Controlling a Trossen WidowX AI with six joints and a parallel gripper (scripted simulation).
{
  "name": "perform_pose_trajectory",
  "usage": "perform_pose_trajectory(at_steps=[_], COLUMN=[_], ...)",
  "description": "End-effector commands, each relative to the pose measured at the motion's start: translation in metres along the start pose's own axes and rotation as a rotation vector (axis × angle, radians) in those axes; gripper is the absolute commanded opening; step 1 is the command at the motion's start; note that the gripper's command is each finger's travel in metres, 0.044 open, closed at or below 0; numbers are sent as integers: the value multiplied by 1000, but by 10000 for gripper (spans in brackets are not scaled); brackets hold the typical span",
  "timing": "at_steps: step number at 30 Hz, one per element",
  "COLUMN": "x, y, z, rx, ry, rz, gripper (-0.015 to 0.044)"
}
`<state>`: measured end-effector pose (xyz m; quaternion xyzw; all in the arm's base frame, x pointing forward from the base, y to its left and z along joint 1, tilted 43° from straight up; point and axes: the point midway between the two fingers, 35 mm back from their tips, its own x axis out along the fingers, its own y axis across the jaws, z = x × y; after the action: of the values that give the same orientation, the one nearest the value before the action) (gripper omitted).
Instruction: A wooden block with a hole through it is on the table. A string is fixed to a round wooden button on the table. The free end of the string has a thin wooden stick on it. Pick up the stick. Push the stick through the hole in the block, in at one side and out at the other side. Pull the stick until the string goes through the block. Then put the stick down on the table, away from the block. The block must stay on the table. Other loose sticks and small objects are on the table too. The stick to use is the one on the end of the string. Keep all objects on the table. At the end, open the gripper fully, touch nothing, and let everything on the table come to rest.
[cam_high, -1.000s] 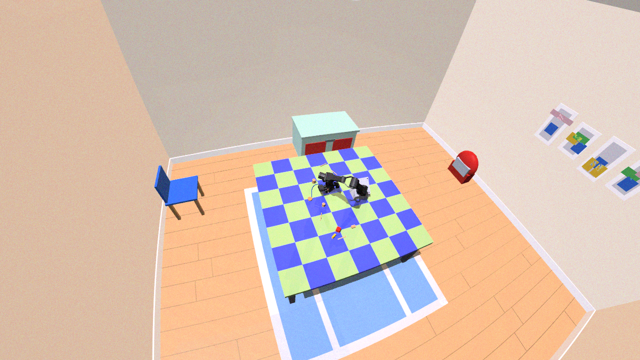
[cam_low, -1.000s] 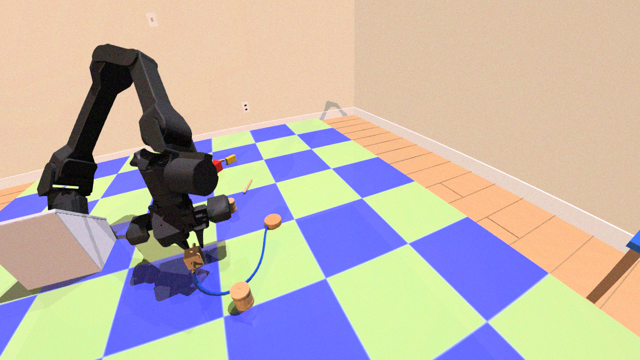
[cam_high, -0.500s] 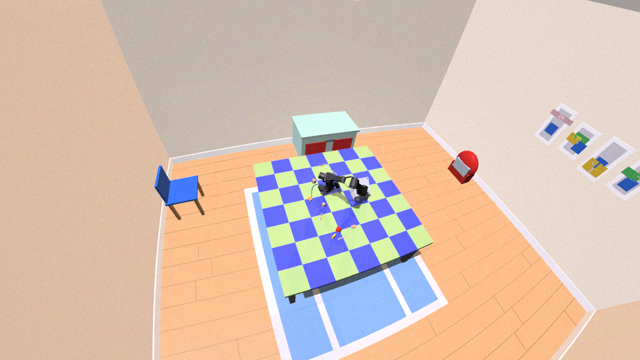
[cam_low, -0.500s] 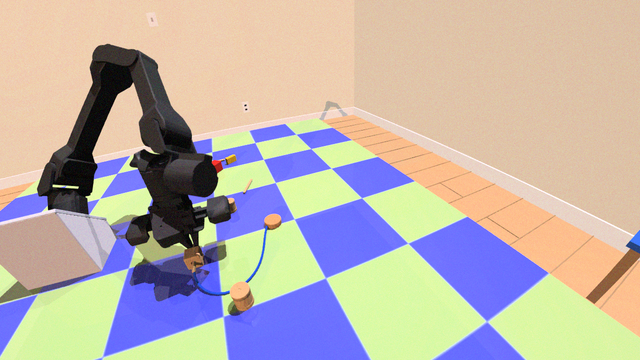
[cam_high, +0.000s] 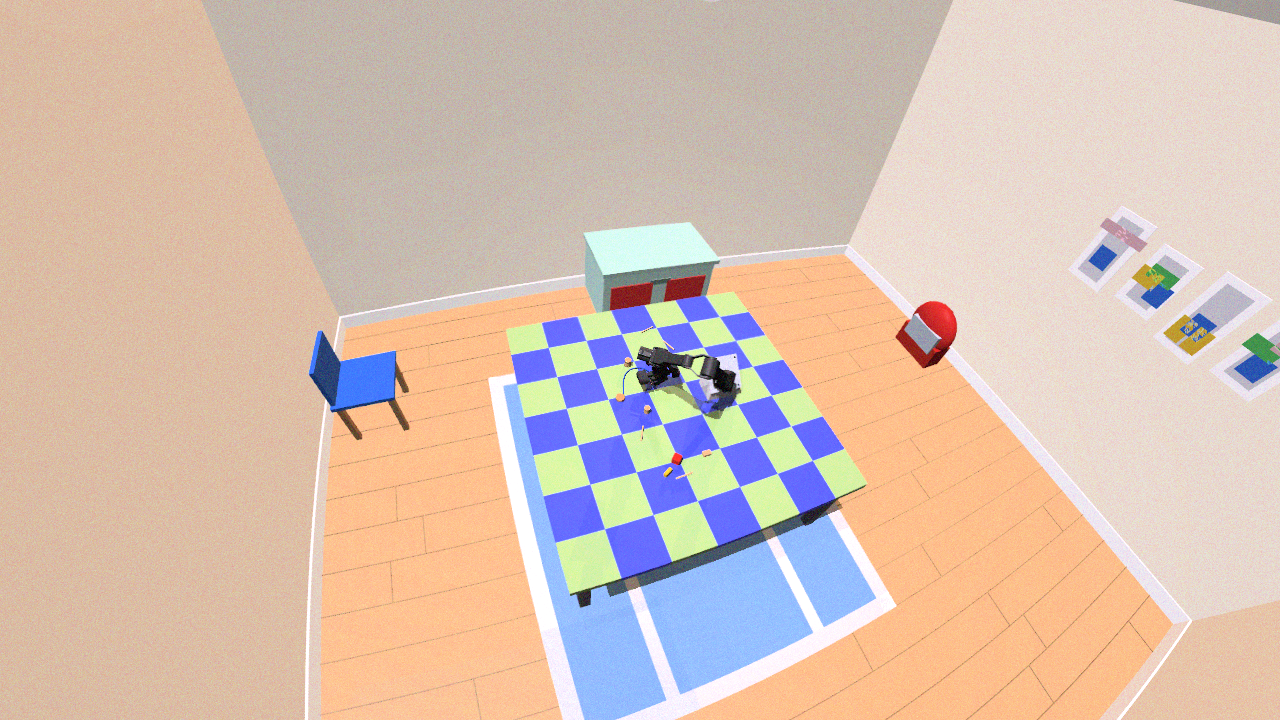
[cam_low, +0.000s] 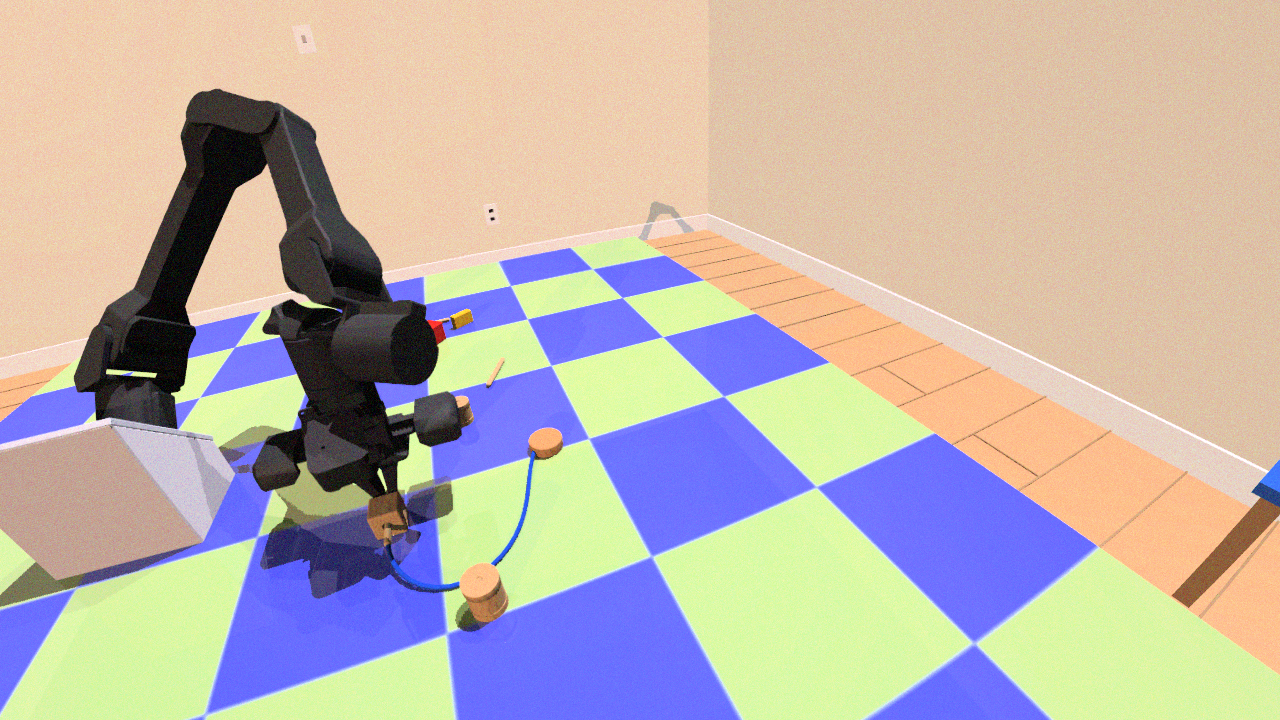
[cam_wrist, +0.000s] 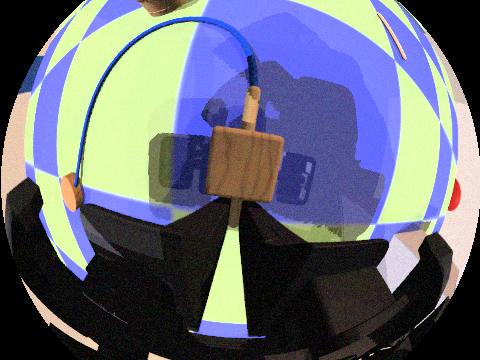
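The wooden block (cam_low: 383, 514) (cam_wrist: 245, 164) stands on the checkered table. The stick (cam_wrist: 251, 109) (cam_low: 387, 535) runs through its hole, with the string end out on the far side in the wrist view and a short bare tip out on the near side. The blue string (cam_wrist: 195, 19) (cam_low: 525, 505) curves from the stick to the round button (cam_low: 545, 442) (cam_wrist: 73, 193) (cam_high: 619, 397). My gripper (cam_wrist: 235, 202) (cam_low: 386, 488) is shut on the stick's bare tip, close against the block. Whether the fingers touch the block is unclear.
A wooden cylinder (cam_low: 484, 594) (cam_high: 627, 362) stands beside the string. Another cylinder (cam_high: 647, 409) (cam_low: 465, 411) and a loose stick (cam_low: 495, 372) (cam_wrist: 391, 36) lie beyond the gripper. A red piece (cam_high: 677, 458) and a yellow piece (cam_high: 667, 471) (cam_low: 461, 318) lie farther off.
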<state>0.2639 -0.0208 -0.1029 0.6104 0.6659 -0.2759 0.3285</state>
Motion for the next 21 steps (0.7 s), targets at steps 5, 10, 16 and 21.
perform_pose_trajectory(at_steps=[5,10,16,21], x=[-1,-1,-1,-3], y=[0,0,0,1], z=[0,-1,-5,-12], rx=[4,4,4,3], ry=[-8,-9,-9,-8], rz=[-1,-2,-3,-6], gripper=[0,0,0,0])
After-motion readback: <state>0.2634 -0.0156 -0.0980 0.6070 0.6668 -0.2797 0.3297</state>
